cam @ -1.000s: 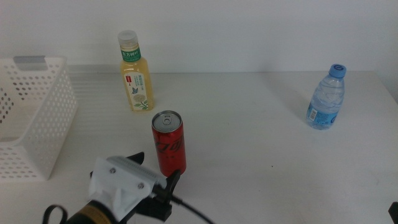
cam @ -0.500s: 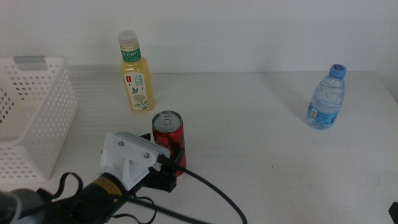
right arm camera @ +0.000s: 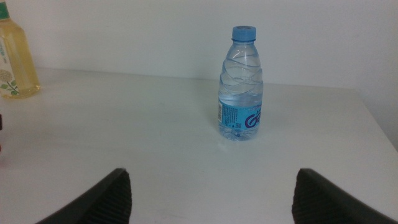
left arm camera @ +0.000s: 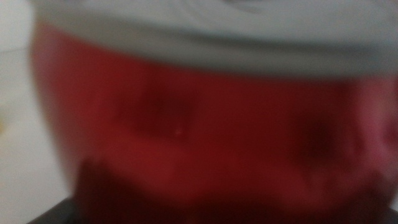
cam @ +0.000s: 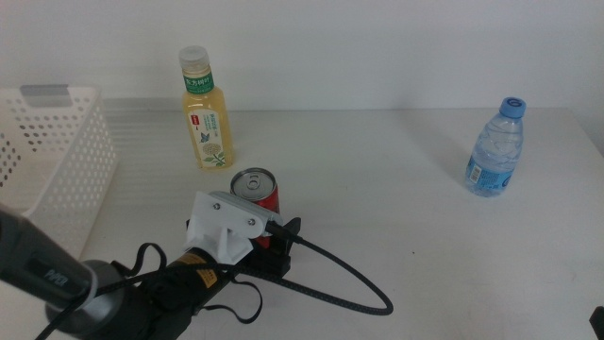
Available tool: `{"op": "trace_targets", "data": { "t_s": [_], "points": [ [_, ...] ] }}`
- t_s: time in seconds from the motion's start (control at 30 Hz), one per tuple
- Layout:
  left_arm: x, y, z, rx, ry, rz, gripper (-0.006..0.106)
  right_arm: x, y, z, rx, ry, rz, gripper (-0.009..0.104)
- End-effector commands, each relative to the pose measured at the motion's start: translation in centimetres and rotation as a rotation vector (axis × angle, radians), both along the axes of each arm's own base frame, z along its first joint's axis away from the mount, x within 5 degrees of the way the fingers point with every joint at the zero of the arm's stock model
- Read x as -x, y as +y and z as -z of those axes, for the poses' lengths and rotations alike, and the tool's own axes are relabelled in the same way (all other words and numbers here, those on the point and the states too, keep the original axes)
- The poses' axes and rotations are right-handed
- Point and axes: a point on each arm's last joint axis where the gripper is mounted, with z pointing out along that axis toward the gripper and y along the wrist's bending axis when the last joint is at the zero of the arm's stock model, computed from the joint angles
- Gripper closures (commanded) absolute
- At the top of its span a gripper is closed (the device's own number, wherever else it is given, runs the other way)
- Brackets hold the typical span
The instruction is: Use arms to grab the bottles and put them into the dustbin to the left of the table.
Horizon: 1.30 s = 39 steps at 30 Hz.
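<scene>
The left claw has pushed forward since a second ago and now sits right at the red soda can, which fills its wrist view; whether it grips the can I cannot tell. The can stands upright mid-surface, near the yellow juice bottle. The right claw waits, spread wide, facing the water bottle.

Middle view overhead, left wrist pressed against red can

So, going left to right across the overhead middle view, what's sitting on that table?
White perforated basket → yellow juice bottle → red soda can, with the left gripper at it → blue-capped water bottle.
</scene>
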Motion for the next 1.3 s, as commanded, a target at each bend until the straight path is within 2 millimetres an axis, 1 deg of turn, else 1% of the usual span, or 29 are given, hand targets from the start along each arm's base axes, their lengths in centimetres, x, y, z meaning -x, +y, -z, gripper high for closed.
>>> {"op": "trace_targets", "data": {
  "t_s": [0.0,0.07,0.17,0.27,0.37,0.4,0.47,0.57,0.63,0.8,0.93,1.1,1.27],
  "points": [
    [-0.8,-0.5,-3.1,0.147,-0.193,0.004,0.011,0.2,-0.1,-1.1,-0.001,-0.112,0.013,0.027],
    [-1.1,-0.7,-3.3,0.178,-0.184,0.004,0.015,0.2,-0.1,-1.1,-0.001,-0.112,0.013,0.027],
    [-1.1,-0.7,-3.3,0.182,-0.186,0.004,0.028,0.2,-0.1,-1.1,-0.001,-0.112,0.013,0.027],
    [-1.1,-0.8,-3.3,0.18,-0.185,0.009,0.048,0.2,-0.1,-1.1,-0.001,-0.112,0.013,0.027],
    [-1.1,-0.8,-3.3,0.182,-0.186,0.008,0.074,0.2,-0.1,-1.1,-0.001,-0.112,0.013,0.027],
    [-1.0,-0.7,-3.8,0.188,-0.177,0.008,0.105,0.2,-0.1,-1.1,-0.001,-0.112,0.013,0.027],
    [-0.9,-0.7,-4.5,0.19,-0.139,0.003,0.105,0.2,-0.1,-1.1,-0.001,-0.112,0.013,0.027],
    [-0.6,-0.5,-5.8,0.147,-0.1,-0.002,0.105,0.2,-0.1,-1.1,-0.001,-0.112,0.013,0.027],
    [-0.4,-0.3,-7.0,0.136,-0.091,-0.004,0.105,0.2,-0.1,-1.1,-0.001,-0.112,0.013,0.027],
    [0.9,0.6,-11.0,0.127,-0.094,-0.011,0.105,0.2,-0.1,-1.1,-0.001,-0.112,0.013,0.027],
    [1.7,2.1,-13.6,0.121,-0.104,-0.045,0.105,0.2,-0.1,-1.1,-0.001,-0.112,0.013,0.027],
    [2.4,4.2,-15.7,0.118,-0.116,-0.103,0.105,0.2,-0.1,-1.1,-0.001,-0.112,0.013,0.027],
    [3.1,5.6,-17.4,0.125,-0.134,-0.146,0.105,0.2,-0.1,-1.1,-0.001,-0.112,0.013,0.027]
  ]
}}
